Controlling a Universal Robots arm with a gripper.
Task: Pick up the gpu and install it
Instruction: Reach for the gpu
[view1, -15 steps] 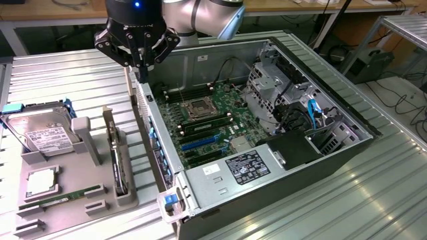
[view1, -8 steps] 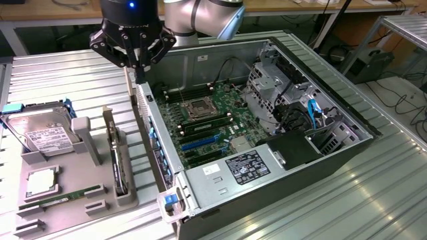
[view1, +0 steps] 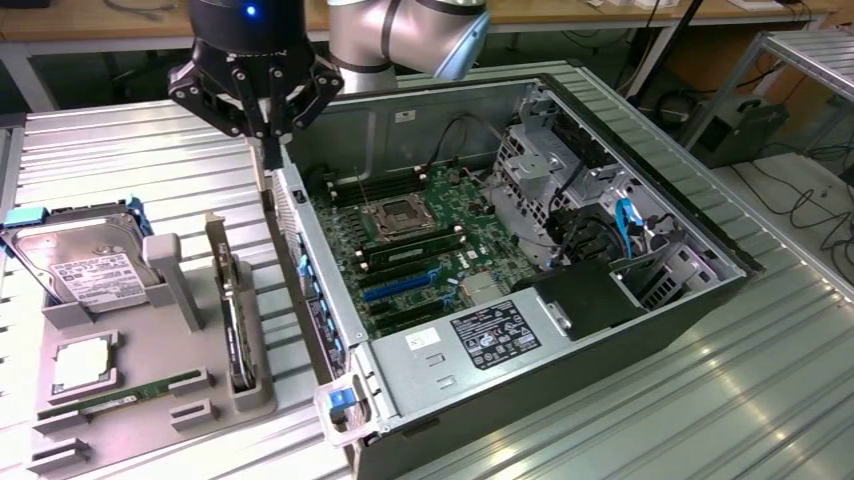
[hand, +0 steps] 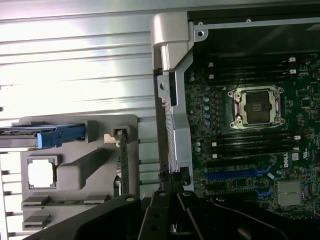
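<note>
The gpu (view1: 236, 325) is a thin black card standing on edge in a slot of the grey tray (view1: 147, 420), its silvery bracket strip pointing up at the far end. Seen edge-on, the gpu (hand: 123, 162) lies beside the case wall. My gripper (view1: 270, 148) hangs shut and empty above the near wall of the open computer case (view1: 694, 290), up and away from the card. The gripper (hand: 172, 202) has its dark fingers pressed together over the case's edge. The motherboard (view1: 414, 240) with blue slots (view1: 400, 286) lies exposed inside.
The tray also holds a silver hard drive (view1: 83, 268) with blue rails, a processor (view1: 83, 365) and a green memory stick (view1: 123, 393). A drive cage and cables (view1: 587, 200) crowd the case's far side. Ribbed metal tabletop (view1: 641, 420) surrounds everything.
</note>
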